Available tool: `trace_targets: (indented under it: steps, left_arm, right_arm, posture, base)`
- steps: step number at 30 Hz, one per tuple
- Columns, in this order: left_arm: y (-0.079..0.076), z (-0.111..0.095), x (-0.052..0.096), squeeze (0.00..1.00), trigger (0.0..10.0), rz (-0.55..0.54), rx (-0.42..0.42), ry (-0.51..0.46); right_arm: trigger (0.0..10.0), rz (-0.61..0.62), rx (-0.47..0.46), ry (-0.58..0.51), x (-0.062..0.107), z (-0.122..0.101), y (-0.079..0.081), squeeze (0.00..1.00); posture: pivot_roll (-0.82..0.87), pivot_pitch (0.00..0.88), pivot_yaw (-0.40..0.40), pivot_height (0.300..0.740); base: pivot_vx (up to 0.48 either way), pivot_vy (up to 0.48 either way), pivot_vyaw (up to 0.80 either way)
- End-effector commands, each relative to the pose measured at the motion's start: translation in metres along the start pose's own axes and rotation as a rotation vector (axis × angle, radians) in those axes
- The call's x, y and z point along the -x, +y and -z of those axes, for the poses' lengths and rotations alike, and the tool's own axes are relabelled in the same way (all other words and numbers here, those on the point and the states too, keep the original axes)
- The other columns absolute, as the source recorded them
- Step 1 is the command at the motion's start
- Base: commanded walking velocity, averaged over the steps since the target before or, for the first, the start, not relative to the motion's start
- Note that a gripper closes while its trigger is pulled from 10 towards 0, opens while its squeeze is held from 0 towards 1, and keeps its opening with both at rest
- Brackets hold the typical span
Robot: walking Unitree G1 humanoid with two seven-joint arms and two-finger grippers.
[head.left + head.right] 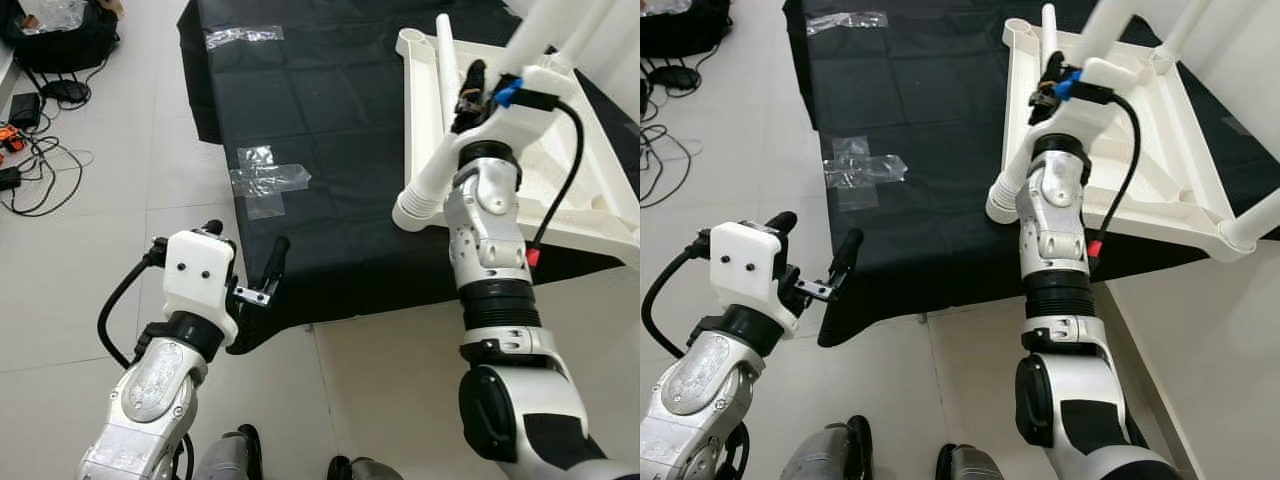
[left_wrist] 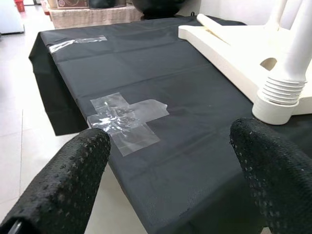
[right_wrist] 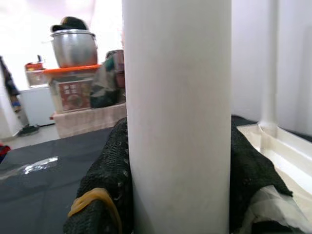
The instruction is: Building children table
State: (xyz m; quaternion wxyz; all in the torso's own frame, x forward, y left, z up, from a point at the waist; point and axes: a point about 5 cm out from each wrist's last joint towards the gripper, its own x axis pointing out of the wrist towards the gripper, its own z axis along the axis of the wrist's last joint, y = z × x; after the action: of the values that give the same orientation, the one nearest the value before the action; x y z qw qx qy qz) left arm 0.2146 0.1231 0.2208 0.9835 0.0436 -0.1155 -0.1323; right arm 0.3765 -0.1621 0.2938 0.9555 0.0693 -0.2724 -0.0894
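A white plastic children's table (image 1: 600,215) lies upside down on a black cloth (image 1: 340,110) spread over a raised table top. My right gripper (image 1: 470,95) is shut on a white table leg (image 1: 430,185). The leg is tilted over the table's near corner, its ribbed end (image 1: 412,212) low above the cloth. In the right wrist view the leg (image 3: 178,97) sits between both black fingers (image 3: 109,175). Another loose leg (image 1: 447,60) lies inside the upturned table. My left gripper (image 1: 245,250) is open with nothing in it, at the cloth's near edge.
Two patches of clear tape (image 1: 265,180) (image 1: 243,36) stick to the cloth. Cables (image 1: 40,150) and a black bag (image 1: 65,35) lie on the tiled floor at far left. My feet (image 1: 240,455) stand just short of the cloth. A fitted leg (image 1: 1252,228) sticks out at right.
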Motion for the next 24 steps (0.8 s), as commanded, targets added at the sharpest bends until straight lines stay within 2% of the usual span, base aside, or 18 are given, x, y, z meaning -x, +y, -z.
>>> trace_targets:
  steps: [1, 5, 9, 11, 16, 21, 22, 24]
  left_arm:
    - [-0.001, 0.003, 0.001, 0.00, 10.0, 0.004, 0.005, 0.018]
    - [-0.001, 0.004, 0.001, 0.00, 10.0, 0.000, 0.006, 0.017]
    - [-0.001, 0.004, 0.001, 0.00, 10.0, 0.000, 0.006, 0.017]
    - [-0.001, 0.004, 0.001, 0.00, 10.0, 0.001, 0.007, 0.017]
    - [-0.001, 0.004, 0.001, 0.00, 10.0, 0.000, 0.007, 0.017]
    - [-0.001, 0.004, 0.001, 0.00, 10.0, -0.001, 0.007, 0.017]
    - [-0.001, 0.004, 0.001, 0.00, 10.0, -0.001, 0.008, 0.017]
    - [-0.001, 0.004, 0.001, 0.00, 10.0, -0.001, 0.008, 0.017]
  right_arm:
    - [0.0, -0.040, 0.014, -0.013, 0.006, 0.002, 0.003, 0.00]
    - [0.0, -0.063, -0.024, -0.009, 0.016, 0.007, 0.003, 0.00]
    - [0.0, -0.068, -0.026, -0.009, 0.018, 0.009, 0.002, 0.00]
    - [0.0, -0.070, -0.025, 0.016, 0.028, 0.017, -0.001, 0.00]
    - [0.0, -0.084, -0.027, 0.034, 0.035, 0.023, -0.001, 0.00]
    - [0.0, -0.215, -0.011, 0.027, 0.045, 0.025, 0.013, 0.00]
    - [0.0, -0.259, 0.026, 0.031, 0.047, 0.026, 0.016, 0.00]
    - [0.0, -0.259, 0.026, 0.031, 0.047, 0.026, 0.016, 0.00]
  posture:
    - [0.08, 0.210, -0.084, 0.740]
    - [0.08, 0.209, -0.087, 0.740]
    - [0.08, 0.209, -0.087, 0.740]
    - [0.08, 0.209, -0.088, 0.740]
    - [0.08, 0.209, -0.088, 0.740]
    - [0.08, 0.209, -0.086, 0.740]
    - [0.08, 0.208, -0.090, 0.740]
    - [0.08, 0.208, -0.090, 0.740]
  base:
    - [0.000, 0.000, 0.00]
    - [0.000, 0.000, 0.00]
    - [0.000, 0.000, 0.00]
    - [0.000, 0.000, 0.00]
    - [0.000, 0.000, 0.00]
    - [0.000, 0.000, 0.00]
    - [0.000, 0.000, 0.00]
    - [0.000, 0.000, 0.00]
